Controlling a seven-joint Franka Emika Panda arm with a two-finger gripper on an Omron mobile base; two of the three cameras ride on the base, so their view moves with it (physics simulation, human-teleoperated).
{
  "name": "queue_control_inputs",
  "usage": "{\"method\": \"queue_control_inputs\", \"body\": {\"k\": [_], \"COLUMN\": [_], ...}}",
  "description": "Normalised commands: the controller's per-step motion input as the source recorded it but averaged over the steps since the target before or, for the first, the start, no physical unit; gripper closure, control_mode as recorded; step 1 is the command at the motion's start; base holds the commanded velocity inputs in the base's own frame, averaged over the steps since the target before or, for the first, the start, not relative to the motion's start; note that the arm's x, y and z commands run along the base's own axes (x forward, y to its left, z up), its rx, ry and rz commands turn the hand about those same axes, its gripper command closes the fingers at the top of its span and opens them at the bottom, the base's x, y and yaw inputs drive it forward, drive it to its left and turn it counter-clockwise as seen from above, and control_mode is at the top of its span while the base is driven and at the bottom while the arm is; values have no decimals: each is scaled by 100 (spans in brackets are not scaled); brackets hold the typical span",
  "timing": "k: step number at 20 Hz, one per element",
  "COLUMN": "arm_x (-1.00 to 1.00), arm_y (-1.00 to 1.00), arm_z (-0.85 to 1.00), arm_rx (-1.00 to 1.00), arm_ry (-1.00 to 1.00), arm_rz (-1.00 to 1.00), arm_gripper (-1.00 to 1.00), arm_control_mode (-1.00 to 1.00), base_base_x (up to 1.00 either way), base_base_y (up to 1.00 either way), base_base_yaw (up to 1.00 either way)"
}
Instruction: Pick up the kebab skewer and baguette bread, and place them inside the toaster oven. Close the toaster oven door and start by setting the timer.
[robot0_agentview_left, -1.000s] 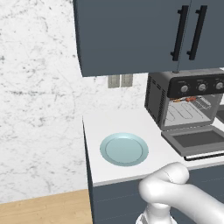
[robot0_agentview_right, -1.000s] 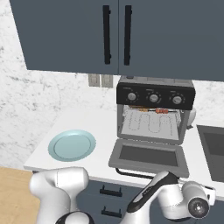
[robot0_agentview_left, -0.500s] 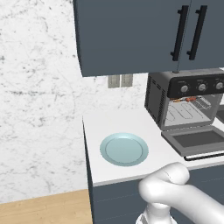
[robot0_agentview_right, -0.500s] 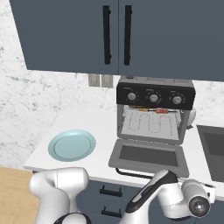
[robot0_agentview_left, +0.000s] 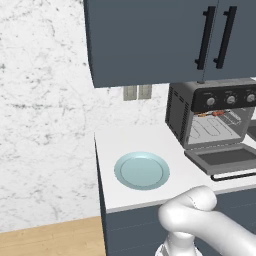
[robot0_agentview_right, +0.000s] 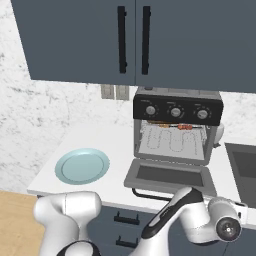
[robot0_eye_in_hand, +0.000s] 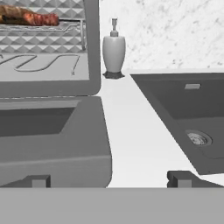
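The toaster oven (robot0_agentview_right: 177, 107) (robot0_agentview_left: 220, 97) stands on the counter with its door (robot0_agentview_right: 170, 175) (robot0_agentview_left: 225, 157) (robot0_eye_in_hand: 48, 140) dropped flat open. On its wire rack lies the kebab skewer (robot0_eye_in_hand: 40, 19) (robot0_agentview_right: 185, 127) with reddish chunks. A golden-brown piece (robot0_eye_in_hand: 13, 11) lies beside it at the frame edge; I cannot tell if it is the baguette bread. My gripper (robot0_eye_in_hand: 109, 179) is open and empty, low at the counter's front edge, just right of the open door's near corner, pointing toward the back wall.
A light blue plate (robot0_agentview_left: 142, 170) (robot0_agentview_right: 82, 166) sits on the counter left of the oven. A soap dispenser (robot0_eye_in_hand: 113, 50) stands right of the oven by the wall. A dark sink (robot0_eye_in_hand: 188, 113) (robot0_agentview_right: 242, 165) is on the right. Dark blue cabinets (robot0_agentview_left: 150, 40) hang above.
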Motion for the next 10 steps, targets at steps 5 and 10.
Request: {"method": "queue_control_inputs", "body": {"k": [5,10], "arm_x": [2,-16], "arm_y": [0,0], "arm_z": [3,-11], "arm_rx": [1,0], "arm_ry": [0,0], "arm_rz": [0,0], "arm_gripper": [-100,-100], "arm_control_mode": [-100,-100], "base_base_x": [0,0], "base_base_y": [0,0], "base_base_yaw": [0,0]}}
